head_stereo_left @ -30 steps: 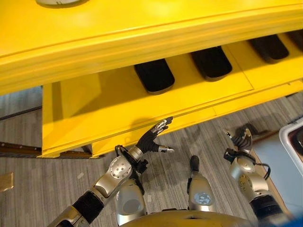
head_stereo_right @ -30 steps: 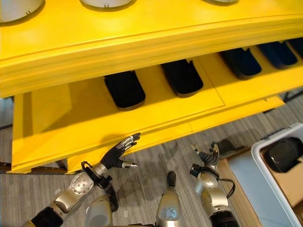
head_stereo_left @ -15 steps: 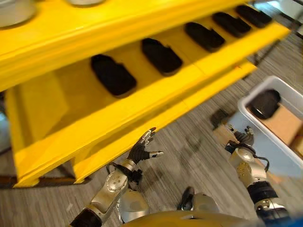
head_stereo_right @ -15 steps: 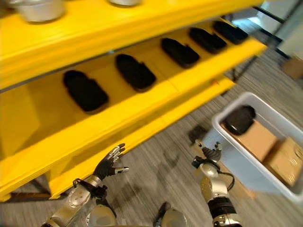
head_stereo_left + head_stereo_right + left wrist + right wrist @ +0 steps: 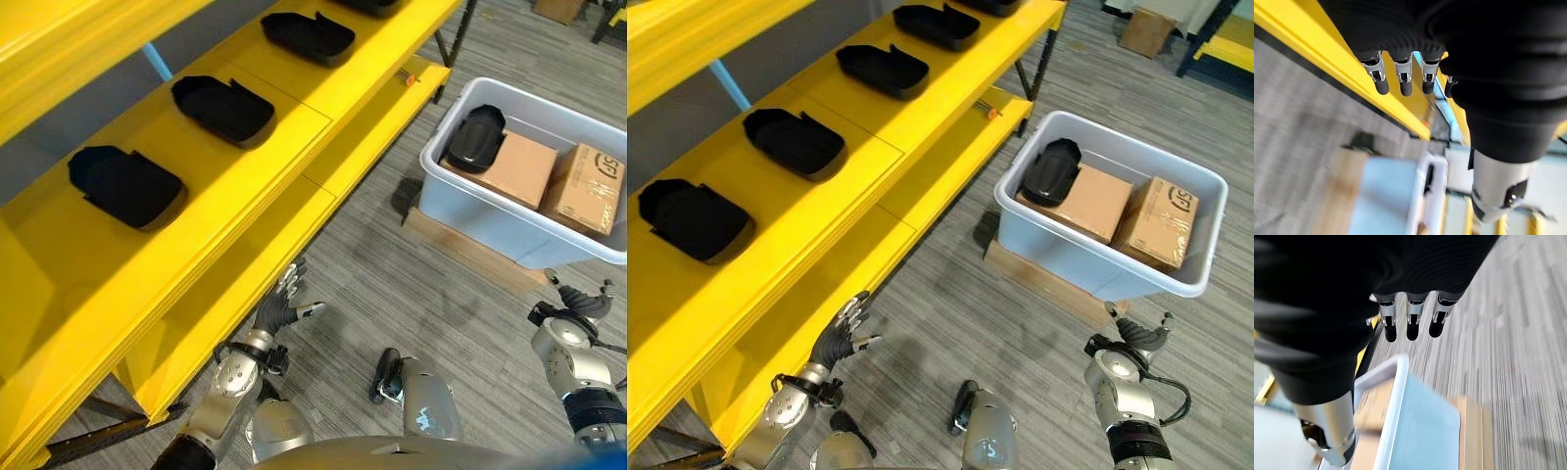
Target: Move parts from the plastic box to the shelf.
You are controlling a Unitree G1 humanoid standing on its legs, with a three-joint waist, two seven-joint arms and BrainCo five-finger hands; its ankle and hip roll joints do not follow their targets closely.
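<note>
One black part (image 5: 1049, 172) lies in the box (image 5: 1087, 262), atop a carton (image 5: 1087, 202) at the box's end nearer the shelf (image 5: 774, 245), with a second carton (image 5: 1157, 224) beside it. That part is the thing to fetch, and it sits ahead of the right hand (image 5: 1140, 336) and somewhat toward the robot's left, past the box's near wall. Its long axis runs roughly away from the robot, slightly slanted, so a grasp across its narrow width looks the likely approach.

The right hand is much the nearer of the two: it hangs low just short of the box's near rim, while the left hand (image 5: 839, 336) hovers by the front edge of the shelf's lower board, well apart from the box. The reach should therefore fall to the right arm, which must lift over the rim before coming down on the part.

Both hands are empty. The right wrist view shows the fingers (image 5: 1410, 323) straight and relaxed, touching nothing, with the box rim (image 5: 1396, 377) beyond them. The left fingers (image 5: 1403, 81) are likewise loosely extended (thumb spread aside), clear of the yellow edge.

Five parts (image 5: 794, 142) already rest in a row on the shelf, far from the right hand
</note>
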